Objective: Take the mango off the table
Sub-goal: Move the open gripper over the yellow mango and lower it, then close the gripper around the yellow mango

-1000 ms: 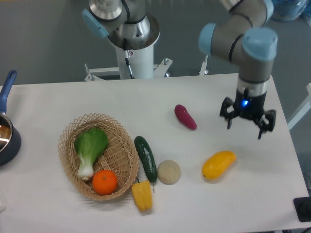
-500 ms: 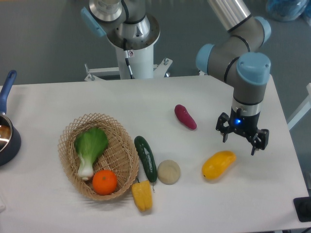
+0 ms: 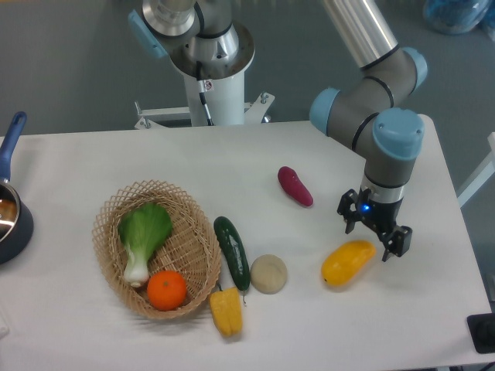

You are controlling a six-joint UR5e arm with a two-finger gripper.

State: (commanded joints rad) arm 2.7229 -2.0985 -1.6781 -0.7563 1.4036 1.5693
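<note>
1. The mango (image 3: 347,262) lies on the white table (image 3: 93,332), well to the right of the wicker basket (image 3: 108,249), past the beige ball (image 3: 268,273).
2. The gripper (image 3: 374,239) hangs just above the mango's upper right end, jaws spread apart and holding nothing.
3. A purple sweet potato (image 3: 295,186) lies up and to the left of the mango.
4. A cucumber (image 3: 231,251) and a yellow pepper (image 3: 226,311) sit beside the basket.

High fixed view, facing robot base (image 3: 207,54)
</note>
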